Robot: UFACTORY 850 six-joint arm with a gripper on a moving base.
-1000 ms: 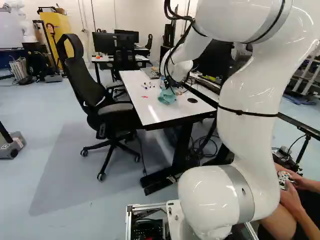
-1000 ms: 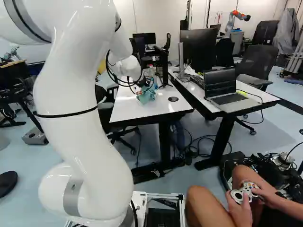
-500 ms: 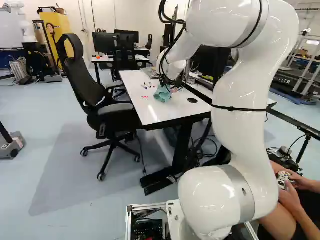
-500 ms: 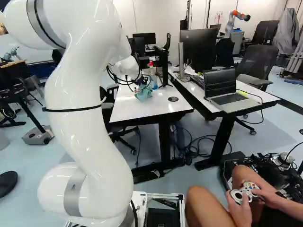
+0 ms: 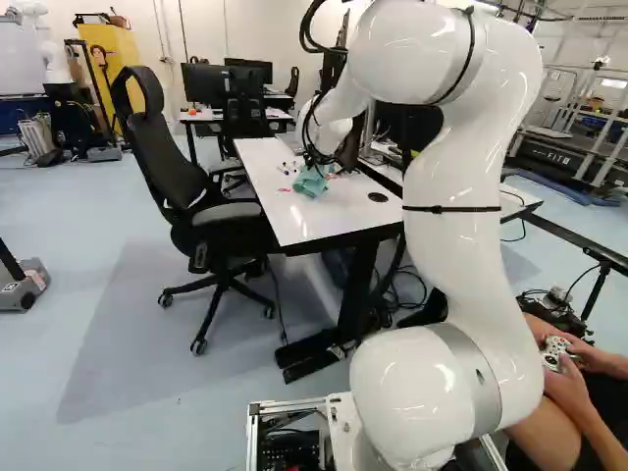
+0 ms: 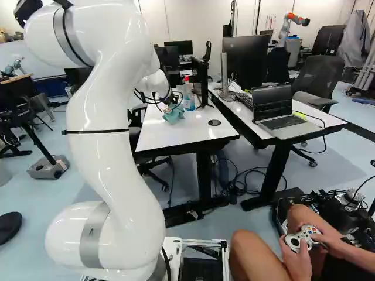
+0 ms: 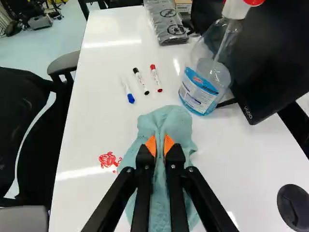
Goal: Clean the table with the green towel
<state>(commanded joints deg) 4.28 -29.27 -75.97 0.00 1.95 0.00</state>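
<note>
Jaws: Drawn nearly together, orange pads [image 7: 150, 145] pinching a raised fold of cloth, the rest splayed below.
Green towel [image 7: 166, 121]: Bunched on the bench [image 7: 96, 121] under the white arm [image 5: 451, 226], spread to both sides of the grip.
Red scribble [image 7: 107, 159]: Left of the towel, by its edge; the likely target, wiping being judged the step in hand.
Stroke: Best made low and level, cloth pressed flat and led over the ink in short, overlapping passes, with pressure light enough to spare pads and surface.
Hazard: Too high a lift could leave the hem merely brushing the ink; too hard a push could smear it or drag the fold loose.
Three markers [image 7: 141, 81]: Lying on the far side of the towel, likely to roll if a pass runs long.
Spray bottle [image 7: 198, 92]: Upright, far and right of the cloth, blue label outside; a wide swing could topple it.
Surface: Glossy white, a round black cover [image 7: 294, 208] set near and right.
Left edge: A black office chair [image 5: 162, 157] stands alongside.
Right side: A second desk [image 6: 328, 120] bears an open laptop [image 6: 281, 120].
Room: Pale blue floor, yellow cabinet [image 5: 113, 74] at far left.
</note>
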